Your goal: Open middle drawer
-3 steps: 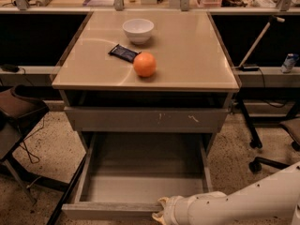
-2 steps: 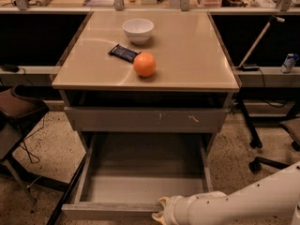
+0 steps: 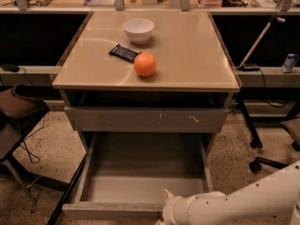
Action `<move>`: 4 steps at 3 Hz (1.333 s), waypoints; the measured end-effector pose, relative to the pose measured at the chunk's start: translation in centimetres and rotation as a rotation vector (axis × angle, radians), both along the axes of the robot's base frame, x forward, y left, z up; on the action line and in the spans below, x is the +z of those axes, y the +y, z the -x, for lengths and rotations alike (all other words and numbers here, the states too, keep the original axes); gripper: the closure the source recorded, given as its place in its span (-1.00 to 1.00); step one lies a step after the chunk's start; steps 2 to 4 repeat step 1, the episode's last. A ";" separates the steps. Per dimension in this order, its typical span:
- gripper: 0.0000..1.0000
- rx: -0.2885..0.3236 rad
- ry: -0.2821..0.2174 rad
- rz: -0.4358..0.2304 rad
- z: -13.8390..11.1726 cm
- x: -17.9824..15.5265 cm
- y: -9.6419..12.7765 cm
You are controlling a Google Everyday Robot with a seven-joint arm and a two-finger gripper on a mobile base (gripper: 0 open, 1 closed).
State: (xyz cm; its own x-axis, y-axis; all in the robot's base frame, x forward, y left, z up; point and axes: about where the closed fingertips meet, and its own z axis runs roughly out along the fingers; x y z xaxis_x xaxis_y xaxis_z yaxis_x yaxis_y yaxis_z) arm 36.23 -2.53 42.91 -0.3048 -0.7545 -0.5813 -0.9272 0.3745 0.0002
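Speckled flooring surrounds a tan-topped cabinet (image 3: pixel 187 55) in the middle of the frame, with a white bowl (image 3: pixel 138 30), a dark packet (image 3: pixel 124 53) and an orange (image 3: pixel 145 64) on it. Below the scratched drawer front (image 3: pixel 145 119), the middle drawer (image 3: pixel 140 172) stands pulled far out toward the bottom edge, its grey box bare inside.

Your gripper (image 3: pixel 167 200) sits at the drawer's front lip, bottom centre, on the end of the white arm (image 3: pixel 243 203) coming in from the lower right. The claw is wide open, not clamped on the lip.

The drawer looks close to full travel, so any remaining pull should probably be short, slow and straight along the rails. A sideways tug could rack the box. When you let go, lift clear before you draw back.
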 end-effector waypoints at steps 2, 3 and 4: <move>-1.00 0.000 0.000 0.000 0.0 0.0 0.0; -1.00 0.000 0.000 0.000 0.0 0.0 0.0; -1.00 0.000 0.000 0.000 0.0 0.0 0.0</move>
